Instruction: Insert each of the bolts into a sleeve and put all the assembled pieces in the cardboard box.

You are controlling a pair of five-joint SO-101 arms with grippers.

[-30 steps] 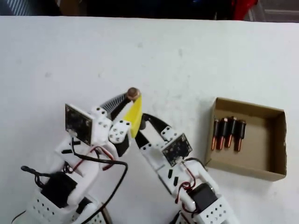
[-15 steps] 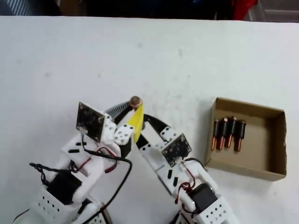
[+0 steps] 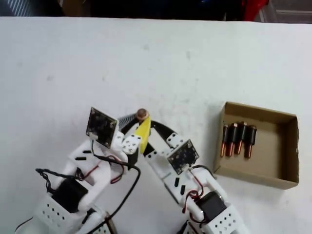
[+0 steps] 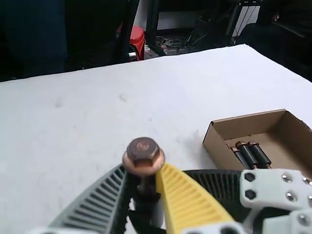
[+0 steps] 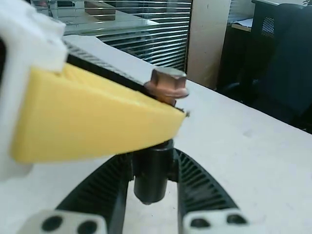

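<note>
Left gripper, clamping the bolt, is drifting toward the table's near edge. Right gripper is pinching the sleeve, hidden overhead by the yellow finger; cardboard box is holding four assemblies.

**Copper, black and yellow on white**

The bolt has a shiny copper head, and the sleeve is plain black. The left gripper has one bright yellow finger and one grey finger, both finely ridged. The right gripper has black ribbed fingers. The arms are white, dotted with black holes, and carry black cables and red wires. The cardboard box is plain brown. The assembled pieces inside the box are part copper, part black. The table around the box is white.
</note>
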